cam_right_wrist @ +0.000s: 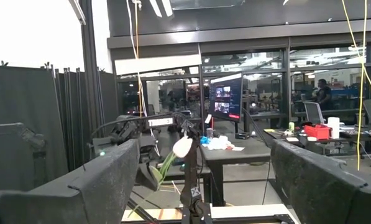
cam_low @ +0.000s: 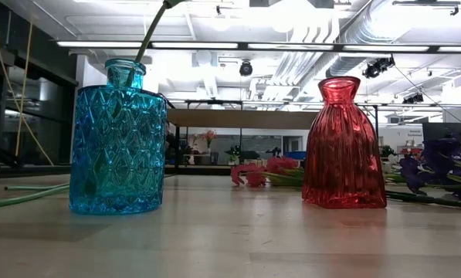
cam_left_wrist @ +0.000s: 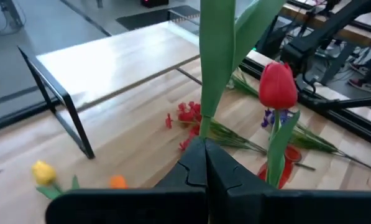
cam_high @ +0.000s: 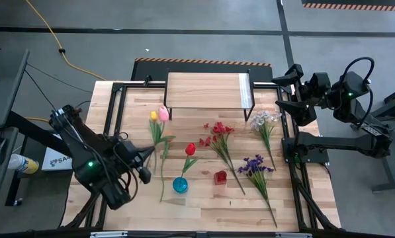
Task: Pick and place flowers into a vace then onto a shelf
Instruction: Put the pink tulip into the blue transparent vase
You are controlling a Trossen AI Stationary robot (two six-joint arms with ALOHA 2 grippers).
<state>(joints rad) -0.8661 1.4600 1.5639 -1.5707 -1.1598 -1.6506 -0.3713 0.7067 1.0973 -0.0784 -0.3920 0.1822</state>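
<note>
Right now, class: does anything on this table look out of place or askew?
Nothing spilled or damaged. The red tulip leans from the blue vase rather than standing straight. The left gripper is shut on a green stem. The red vase is upright.

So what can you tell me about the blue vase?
The blue vase is see-through turquoise glass with a diamond pattern, a wide body and a short narrow neck. It stands upright on the wooden table, to the left of the red vase in the low view. One green stem pokes out of its mouth.
</note>
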